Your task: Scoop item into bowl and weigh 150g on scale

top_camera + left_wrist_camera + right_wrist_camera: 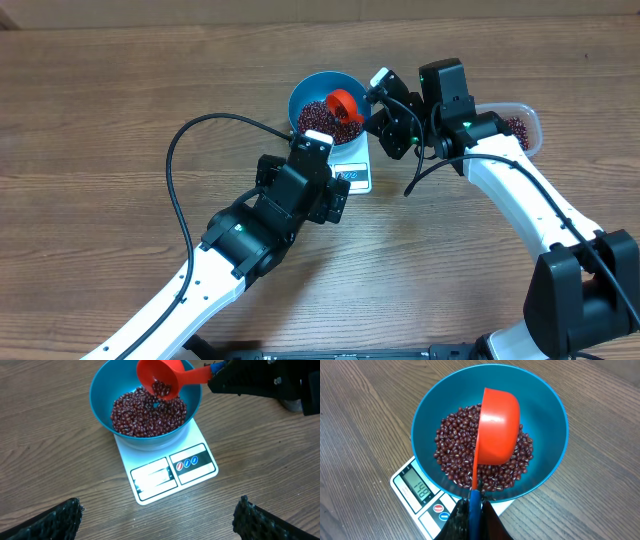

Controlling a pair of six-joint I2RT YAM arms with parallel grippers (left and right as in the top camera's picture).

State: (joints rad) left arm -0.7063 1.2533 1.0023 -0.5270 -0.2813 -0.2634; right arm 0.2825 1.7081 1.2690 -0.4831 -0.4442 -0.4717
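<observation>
The blue bowl (pixel 100 396) sits on the white scale (pixel 172 472), holding a heap of dark red beans (pixel 140 416). An orange-red scoop (pixel 152 371) tips over it — beans inside — its handle clamped in the right fingers (pixel 235 382).

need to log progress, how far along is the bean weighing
Done: the bowl sits on the scale holding a heap of beans. In hand: the right gripper tips the red scoop over it. Left: a final trickle; the display seems to read 149, just short.

We saw a glossy blue plastic bowl (pixel 550 425), a smooth orange-red plastic scoop (pixel 497 425), shiny beans (pixel 455 455), and a white plastic scale (pixel 150 477) (glossy face) on a matt wood-grain table (pixel 50 450).
</observation>
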